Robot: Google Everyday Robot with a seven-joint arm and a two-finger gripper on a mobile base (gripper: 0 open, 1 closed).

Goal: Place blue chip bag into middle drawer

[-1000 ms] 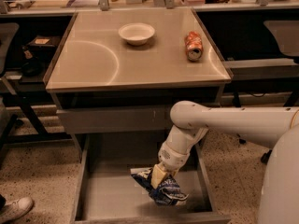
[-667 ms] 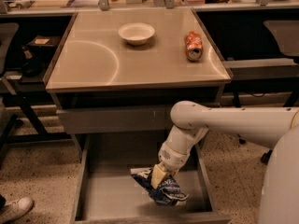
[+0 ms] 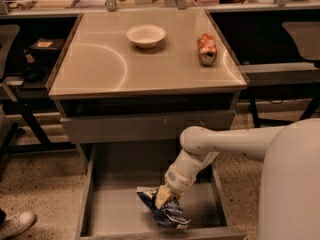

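The blue chip bag [image 3: 167,213] is a crumpled navy foil bag held in my gripper over the grey floor of the open middle drawer [image 3: 115,209], near its front middle. My gripper [image 3: 162,199] reaches down into the drawer from the right on a white arm and is closed on the top of the bag, holding it. The bag hides the fingertips.
On the tabletop above stand a white bowl [image 3: 145,35] and an orange soda can [image 3: 207,48] lying on its side. A closed grey drawer front [image 3: 145,126] sits above the open drawer. A shoe [image 3: 15,224] shows at the lower left. Desks flank both sides.
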